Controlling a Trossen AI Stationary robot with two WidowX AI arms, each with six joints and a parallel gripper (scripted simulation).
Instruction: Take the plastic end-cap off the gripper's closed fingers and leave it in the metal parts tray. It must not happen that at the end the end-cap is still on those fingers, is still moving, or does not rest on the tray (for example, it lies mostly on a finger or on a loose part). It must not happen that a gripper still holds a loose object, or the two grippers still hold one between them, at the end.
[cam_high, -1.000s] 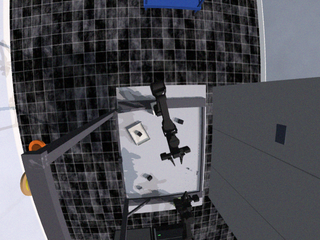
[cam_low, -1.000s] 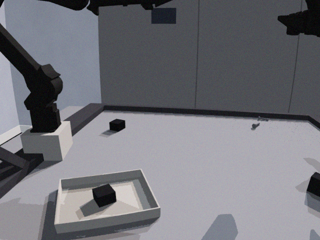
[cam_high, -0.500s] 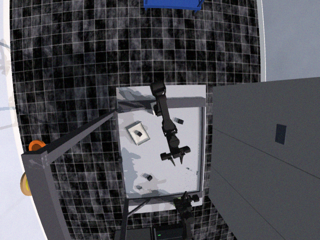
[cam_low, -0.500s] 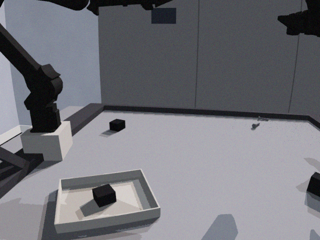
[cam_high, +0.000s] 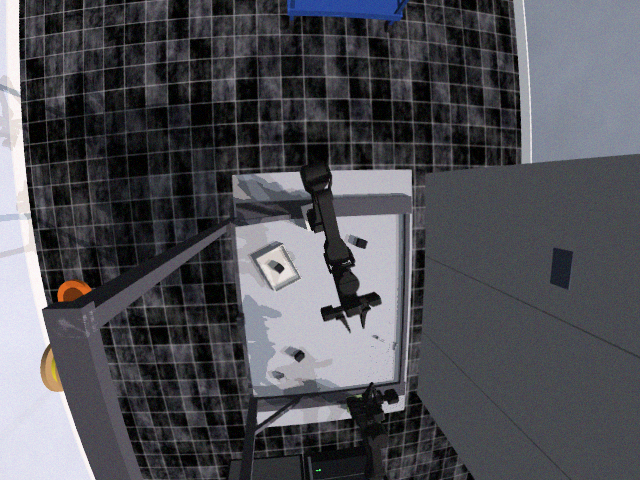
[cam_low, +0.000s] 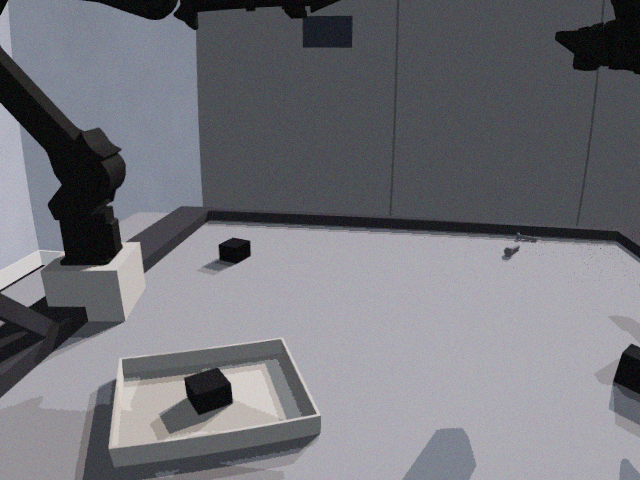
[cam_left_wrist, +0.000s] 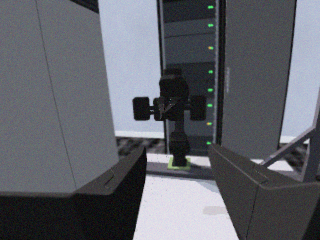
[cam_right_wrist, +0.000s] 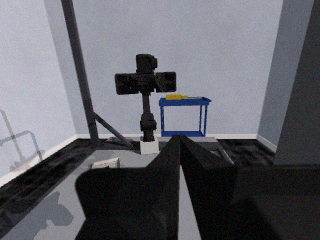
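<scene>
The metal parts tray (cam_high: 275, 266) lies on the left part of the table and shows near the front in the exterior view (cam_low: 209, 397). A black plastic end-cap (cam_high: 275, 266) rests inside it (cam_low: 207, 390), apart from both arms. My left gripper (cam_high: 354, 324) hangs high over the middle of the table with its fingers apart and nothing between them. My right gripper (cam_high: 373, 396) is held up at the table's near edge. Its fingers (cam_right_wrist: 179, 142) are pressed together and bare. It shows at the top right of the exterior view (cam_low: 594, 43).
Black blocks lie loose on the table: one near the left arm's base (cam_high: 356, 240) (cam_low: 234, 250), one at the near end (cam_high: 295, 353). A small grey piece (cam_low: 510, 251) lies by the far rim. A grey cabinet wall (cam_high: 527, 310) flanks the table.
</scene>
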